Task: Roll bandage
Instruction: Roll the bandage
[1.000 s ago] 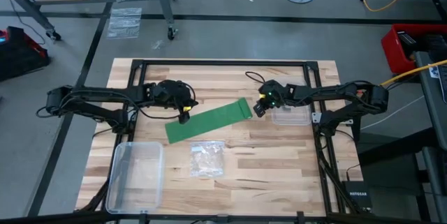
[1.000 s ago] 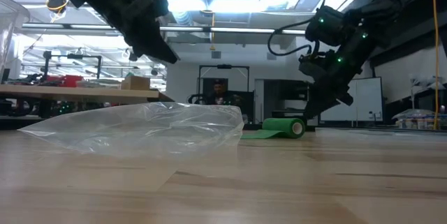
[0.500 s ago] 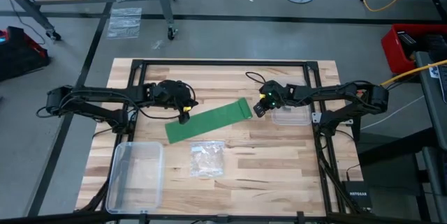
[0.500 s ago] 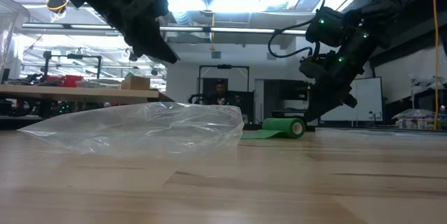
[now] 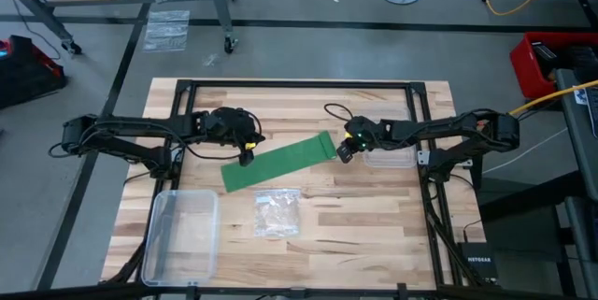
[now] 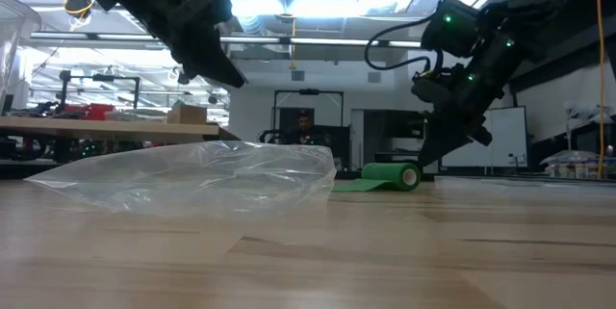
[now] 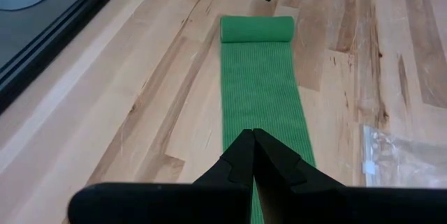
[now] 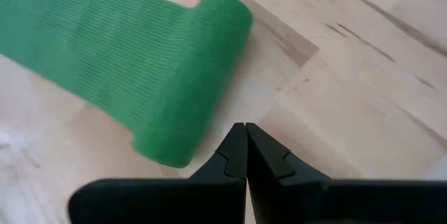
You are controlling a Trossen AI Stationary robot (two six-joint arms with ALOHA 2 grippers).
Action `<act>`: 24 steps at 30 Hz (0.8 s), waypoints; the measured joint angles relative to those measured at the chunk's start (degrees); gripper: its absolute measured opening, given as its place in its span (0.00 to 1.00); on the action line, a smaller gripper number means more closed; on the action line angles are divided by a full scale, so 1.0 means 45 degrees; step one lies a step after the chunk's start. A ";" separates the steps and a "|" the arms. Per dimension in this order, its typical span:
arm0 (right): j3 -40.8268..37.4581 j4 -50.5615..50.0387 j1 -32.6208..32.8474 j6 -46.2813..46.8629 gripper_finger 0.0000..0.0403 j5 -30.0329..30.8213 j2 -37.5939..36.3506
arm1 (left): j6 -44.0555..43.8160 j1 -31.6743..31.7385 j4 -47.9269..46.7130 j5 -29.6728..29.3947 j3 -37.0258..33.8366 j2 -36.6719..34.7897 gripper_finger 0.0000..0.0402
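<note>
Bright green stretchy bandage strip, one end already curled into a small roll, on the wooden surface.

We've got the right gripper just beside that rolled end, fingers pinched together, empty; the strip's length runs toward the left gripper, clenched over its flat end. Only the low view shows the roll's height.

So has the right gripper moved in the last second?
Yes. In the high view the right gripper has shifted slightly left and down in the picture, closing on the bandage's rolled end, while the clear bag stays put.
</note>
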 joint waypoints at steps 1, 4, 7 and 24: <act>0.0000 0.0079 0.0000 0.0005 0.00 -0.0056 0.0000 | 0.0002 0.0000 0.0001 0.0000 0.0000 0.0000 0.00; 0.0000 0.0269 0.0000 0.0382 0.00 -0.0071 0.0000 | 0.0003 0.0000 0.0000 0.0000 -0.0005 0.0000 0.00; 0.0000 0.0531 0.0015 0.0559 0.00 -0.0092 0.0003 | 0.0003 0.0000 0.0000 0.0000 -0.0005 0.0000 0.00; 0.0000 0.3826 0.0913 0.1224 0.00 -0.0228 0.3095 | 0.0003 -0.0004 -0.0004 0.0000 -0.0005 0.0000 0.00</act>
